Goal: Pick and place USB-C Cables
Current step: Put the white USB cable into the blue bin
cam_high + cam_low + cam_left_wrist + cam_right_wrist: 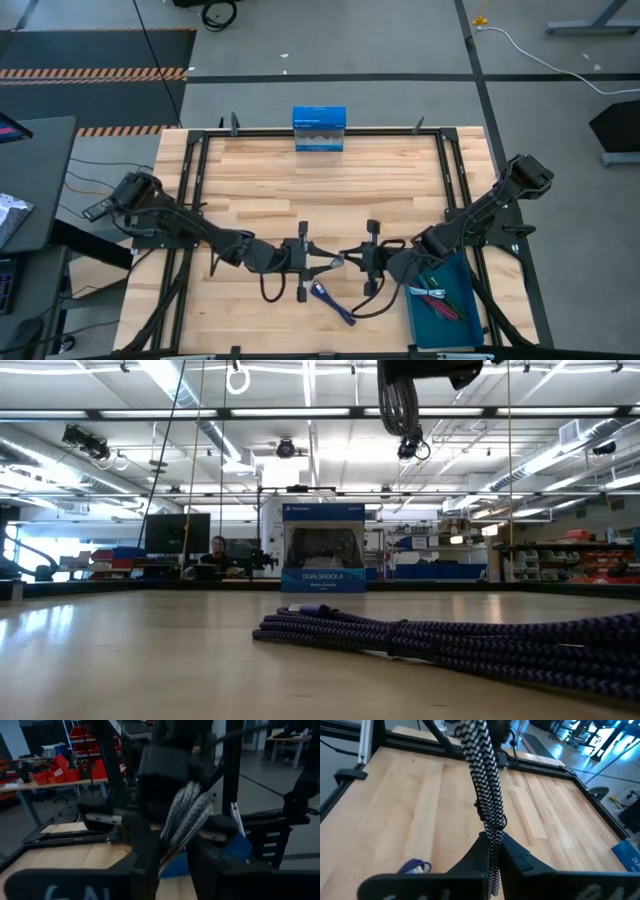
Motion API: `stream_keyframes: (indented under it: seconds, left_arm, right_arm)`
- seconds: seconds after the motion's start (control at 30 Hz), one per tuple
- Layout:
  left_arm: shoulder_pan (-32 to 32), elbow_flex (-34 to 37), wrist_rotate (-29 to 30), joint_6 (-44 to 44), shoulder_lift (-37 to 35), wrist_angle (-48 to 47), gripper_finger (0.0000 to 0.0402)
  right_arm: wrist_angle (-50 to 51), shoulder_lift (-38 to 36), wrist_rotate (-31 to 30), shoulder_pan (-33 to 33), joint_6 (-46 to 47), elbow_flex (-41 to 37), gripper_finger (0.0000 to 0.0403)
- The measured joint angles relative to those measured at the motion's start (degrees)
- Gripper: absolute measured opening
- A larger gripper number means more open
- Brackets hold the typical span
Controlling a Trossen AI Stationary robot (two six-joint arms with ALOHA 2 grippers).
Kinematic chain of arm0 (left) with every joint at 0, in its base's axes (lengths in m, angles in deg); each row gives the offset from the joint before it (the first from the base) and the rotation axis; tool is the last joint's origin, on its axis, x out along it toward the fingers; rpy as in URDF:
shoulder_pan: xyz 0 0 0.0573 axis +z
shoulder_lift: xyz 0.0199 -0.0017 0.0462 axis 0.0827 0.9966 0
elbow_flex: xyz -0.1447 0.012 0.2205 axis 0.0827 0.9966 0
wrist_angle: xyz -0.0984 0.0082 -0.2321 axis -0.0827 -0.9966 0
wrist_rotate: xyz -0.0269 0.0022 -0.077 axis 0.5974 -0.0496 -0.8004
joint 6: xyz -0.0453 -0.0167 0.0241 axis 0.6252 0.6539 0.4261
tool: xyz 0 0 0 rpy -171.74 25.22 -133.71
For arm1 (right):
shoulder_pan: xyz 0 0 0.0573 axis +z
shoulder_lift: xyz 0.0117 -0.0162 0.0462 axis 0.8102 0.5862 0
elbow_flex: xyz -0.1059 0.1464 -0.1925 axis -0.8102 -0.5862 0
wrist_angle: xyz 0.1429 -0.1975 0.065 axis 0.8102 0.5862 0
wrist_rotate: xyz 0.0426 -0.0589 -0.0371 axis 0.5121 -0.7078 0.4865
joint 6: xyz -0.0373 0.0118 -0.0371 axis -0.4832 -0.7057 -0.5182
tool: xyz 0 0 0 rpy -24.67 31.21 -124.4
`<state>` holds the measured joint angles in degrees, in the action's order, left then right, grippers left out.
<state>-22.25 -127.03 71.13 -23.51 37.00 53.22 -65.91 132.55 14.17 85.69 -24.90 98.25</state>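
Left gripper [318,262] sits mid-table, near edge side, pointing right at the other arm. Its wrist view shows the grey braided cable [187,820] running up between its fingers [150,857], which look a little apart; can't tell whether they grip it or are letting go.

Just near of the two grippers, a navy cable [331,301] lies loose on the wooden table [260,180]; it fills the low view's foreground. Not yet dealt with.

Right gripper [349,260] faces the left one, tips nearly meeting. Its fingers are pinched together on the same grey cable [487,795], which stretches away taut from its tips. Reads as a handover: cable passed across so the arm closest to the bin can drop it.

Blue bin [470,300] at the near right corner, beside the right arm, holds several cables [437,300] already: teal and maroon visible.

Blue-and-white box [319,129] stands upright at the far edge, well apart from all this.
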Motion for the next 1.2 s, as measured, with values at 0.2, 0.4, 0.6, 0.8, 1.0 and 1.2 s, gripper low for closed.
stream_keyframes:
  seconds: [0.2,0.4,0.6,0.8,1.0,1.2]
  left_arm:
    - [-1.85,-0.05,3.14,-0.13,-1.95,-3.65,0.0105]
    - [-3.01,-0.04,4.75,-0.19,-2.82,-5.44,0.0105]
    - [-3.57,-0.04,5.77,-0.22,-3.34,-6.38,0.0105]
    - [-3.66,-0.04,5.97,-0.13,-3.34,-6.81,0.0105]
    - [-3.66,-0.04,5.97,0.31,-3.34,-6.69,0.0105]
    - [-3.39,-0.04,5.93,1.6,-3.34,-6.75,0.0105]
  right_arm:
    - [1.87,-1.81,-0.22,0.48,0.71,-0.09,0.0019]
    - [6.75,-6.24,-0.49,2.11,4.38,-0.04,0.0019]
    - [16.41,-11.76,-0.39,3.75,10.51,-0.04,0.0019]
    - [24.61,-17.55,4.09,5.62,16.98,-0.04,0.0019]
    - [34.68,-21.23,11.35,7.12,28.74,-0.04,0.0019]
    - [49.79,-22.12,22.54,7.82,44.78,-0.04,0.0019]
